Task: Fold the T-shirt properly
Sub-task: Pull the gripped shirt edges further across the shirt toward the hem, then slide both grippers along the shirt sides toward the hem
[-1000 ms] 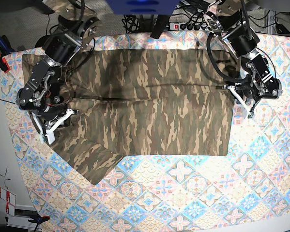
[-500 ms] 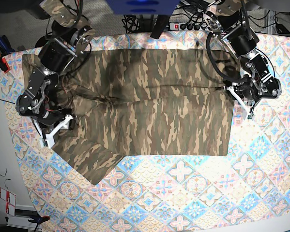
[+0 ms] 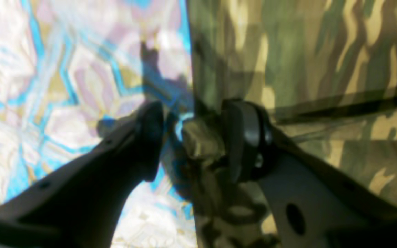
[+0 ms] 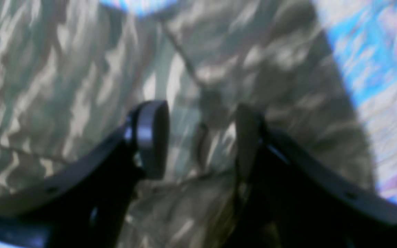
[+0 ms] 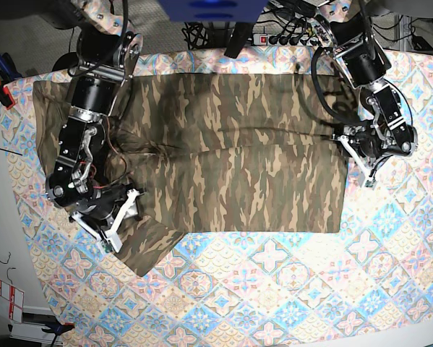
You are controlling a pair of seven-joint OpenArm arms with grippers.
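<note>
- T-shirt (image 5: 223, 152): spread flat on the patterned tablecloth (image 5: 288, 289) covering the table, body stretched across the width, upper half apparently doubled over along a dark crease through the middle.
- One sleeve (image 5: 140, 242) splayed outward past the lower corner of the T-shirt, not tucked in.
- Left gripper (image 3: 188, 137): stationed at the side hem of the T-shirt, by the end of the crease. Fingers (image 3: 243, 137) parted, a small bunch of hem fabric between them, touching one pad only, gap showing at the other. Not judged a firm pinch.
- Right gripper (image 4: 202, 137): low over the T-shirt at the sleeve end. Fingers (image 4: 152, 137) spread apart, camouflage cloth visible through the gap, nothing clamped.
- Handling assessment: light, limp, thin fabric; no stiffness to hold a shape; likely to drape, wrinkle and drag neighbouring layers when lifted. No fragility concern.
- Slippage risk: moderate on a single layer; better hold expected on a hem or seam, where the cloth is doubled.
- Recommended hold: the loose sleeve at its cuff edge, and the side hem corners of the T-shirt, both ends taken together to keep the fold line straight.
</note>
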